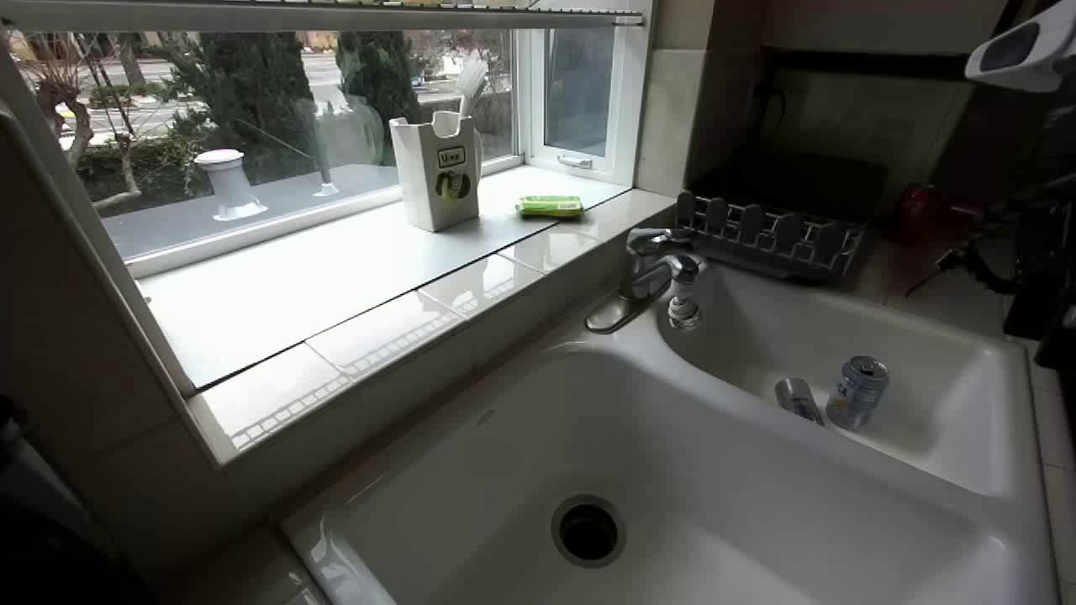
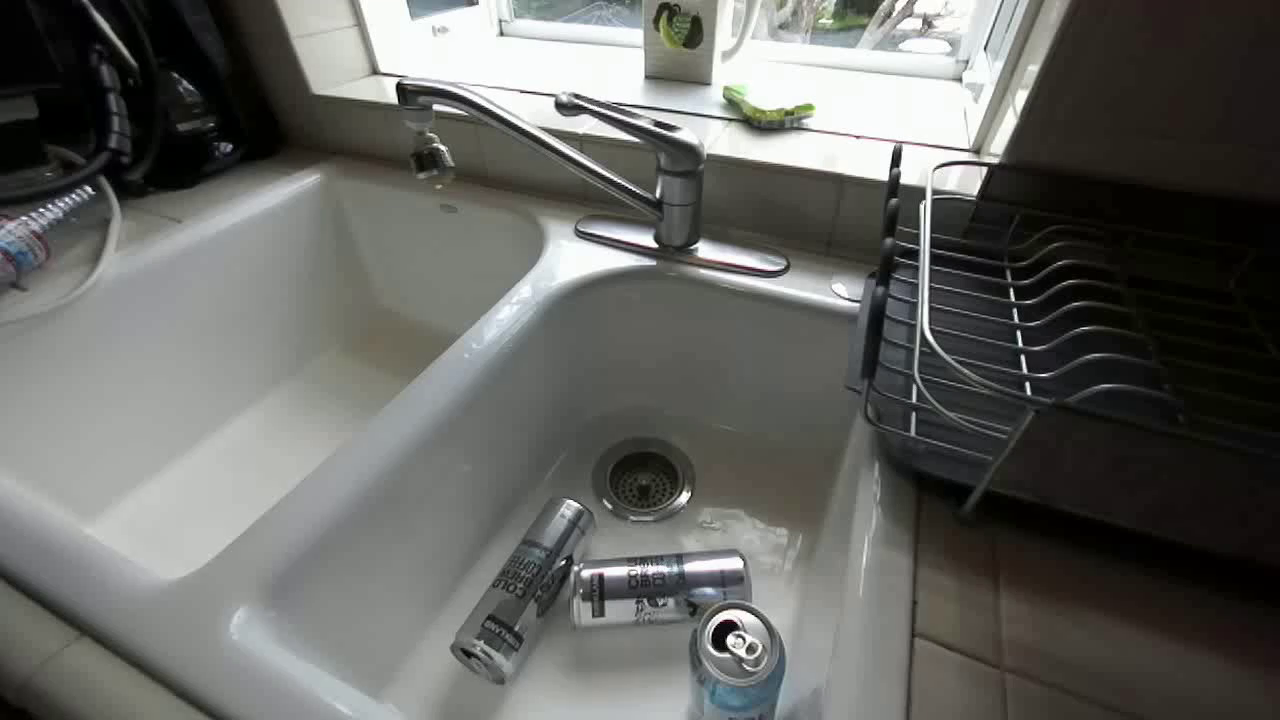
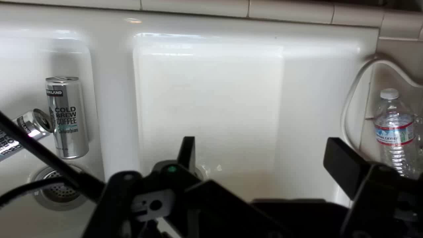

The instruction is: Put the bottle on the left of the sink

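The white double-basin sink shows in both exterior views (image 1: 437, 454) (image 2: 400, 400) and in the wrist view (image 3: 114, 82). The whitish soap bottle with a black pump is out of view in all frames. My gripper (image 3: 259, 148) is open in the wrist view, fingers wide apart, with nothing between them. It is above the basin without cans, its front edge at the top of the wrist picture. A clear plastic water bottle (image 3: 395, 132) with a white cap lies on the counter beside that basin; part of it also shows in an exterior view (image 2: 22, 245).
Silver cans (image 2: 525, 590) lie in one basin, with a blue can (image 2: 738, 665) standing there. A chrome faucet (image 2: 680, 200) stands behind the sink. A dish rack (image 2: 1030, 330) stands beside it. A white cable (image 3: 350, 89) runs near the water bottle. The window ledge holds a container (image 1: 437, 181).
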